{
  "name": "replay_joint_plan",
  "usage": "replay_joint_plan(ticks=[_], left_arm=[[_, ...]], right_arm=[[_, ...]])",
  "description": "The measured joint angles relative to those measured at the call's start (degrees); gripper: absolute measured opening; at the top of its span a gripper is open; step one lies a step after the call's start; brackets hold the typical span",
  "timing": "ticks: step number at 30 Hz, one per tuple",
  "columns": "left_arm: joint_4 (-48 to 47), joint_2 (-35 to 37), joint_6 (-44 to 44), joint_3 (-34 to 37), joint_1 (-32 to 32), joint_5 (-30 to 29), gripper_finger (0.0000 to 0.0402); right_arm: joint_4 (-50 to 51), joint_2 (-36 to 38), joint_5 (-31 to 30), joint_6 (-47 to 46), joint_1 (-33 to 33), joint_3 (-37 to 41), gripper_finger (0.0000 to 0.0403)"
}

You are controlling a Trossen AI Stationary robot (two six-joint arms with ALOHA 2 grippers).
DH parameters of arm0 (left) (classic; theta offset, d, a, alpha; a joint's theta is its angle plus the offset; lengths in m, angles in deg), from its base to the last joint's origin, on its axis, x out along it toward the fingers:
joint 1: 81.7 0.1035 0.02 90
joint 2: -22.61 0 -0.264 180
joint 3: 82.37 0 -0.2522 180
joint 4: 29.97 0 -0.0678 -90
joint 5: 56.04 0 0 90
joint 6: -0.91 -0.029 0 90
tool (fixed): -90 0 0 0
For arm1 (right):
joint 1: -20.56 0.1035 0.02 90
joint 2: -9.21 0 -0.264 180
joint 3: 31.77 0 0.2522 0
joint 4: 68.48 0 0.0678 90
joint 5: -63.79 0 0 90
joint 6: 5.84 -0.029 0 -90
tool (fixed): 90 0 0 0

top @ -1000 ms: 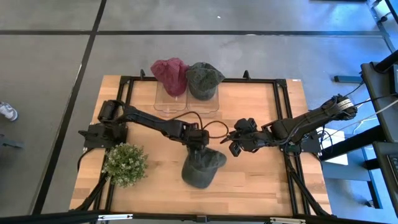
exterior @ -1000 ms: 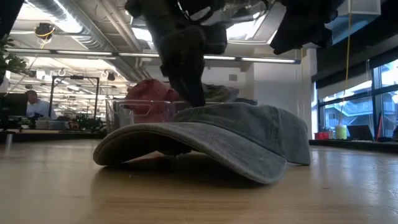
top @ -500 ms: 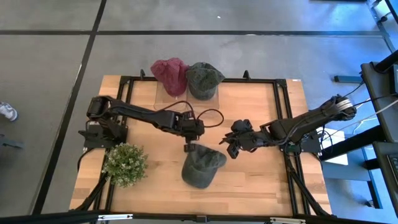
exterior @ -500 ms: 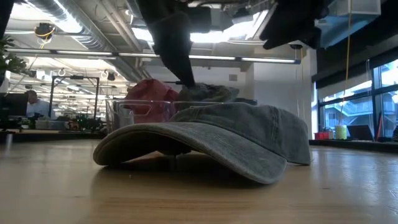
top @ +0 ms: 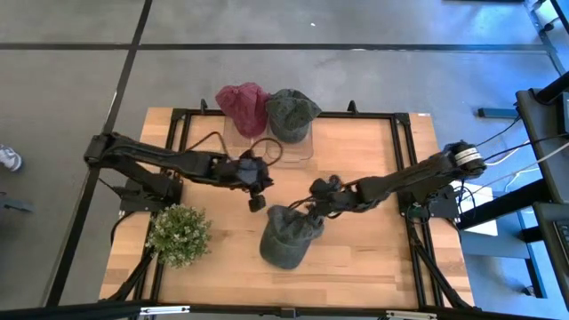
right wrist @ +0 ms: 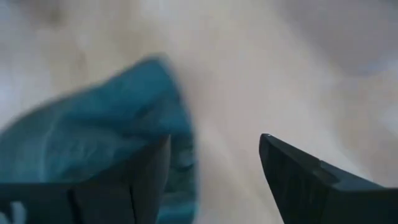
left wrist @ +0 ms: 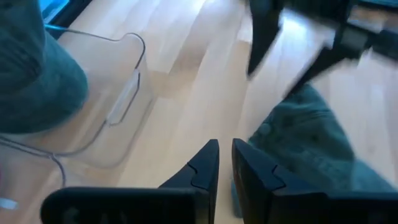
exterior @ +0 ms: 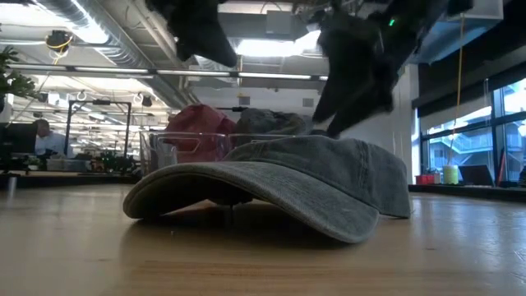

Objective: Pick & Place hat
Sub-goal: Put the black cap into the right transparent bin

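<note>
Dark right fingers (top: 313,203) spread wide, holding nothing, at the crown's rear edge of the hat (top: 286,236). Left fingers (top: 256,201) nearly closed, empty, just off the hat toward the clear bins (top: 267,147).

Hat: grey-green washed cotton, lying on the bench (top: 373,258) near its front-middle. Judged light, soft in the crown, so it should crumple under a pinch; brim (exterior: 205,185) stiffer and curved. Best hold: brim edge or a pinched fold of crown.

Long axis runs crown-to-brim; brim points toward the bench's front edge, slightly left.
</note>
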Motion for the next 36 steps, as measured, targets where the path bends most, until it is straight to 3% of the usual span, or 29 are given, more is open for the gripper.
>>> replay_joint_plan(ticks=[5, 13, 20, 31, 36], left_arm=[[3.93, 4.21, 3.66, 5.68, -1.18, 0.07, 0.0042], [3.88, 3.45, 5.16, 7.70, -2.80, 0.05, 0.0038], [3.94, 2.99, 5.27, 7.68, -2.99, 0.02, 0.0042], [3.95, 2.99, 5.25, 7.68, -2.99, -0.08, 0.0040], [5.43, 2.99, 5.27, 7.68, -2.99, -0.01, 0.0042]], right_arm=[[-6.71, -8.21, 8.72, 2.82, -0.75, -0.02, 0.0243], [-7.27, -15.65, 8.52, 2.86, -0.80, -0.07, 0.0216], [-7.25, -17.32, 7.43, 3.21, -0.87, -0.22, 0.0180], [-7.30, -17.52, 8.94, 4.49, -1.87, -0.19, 0.0049], [-6.77, -15.11, 9.01, 4.80, -1.95, 0.07, 0.0043]])
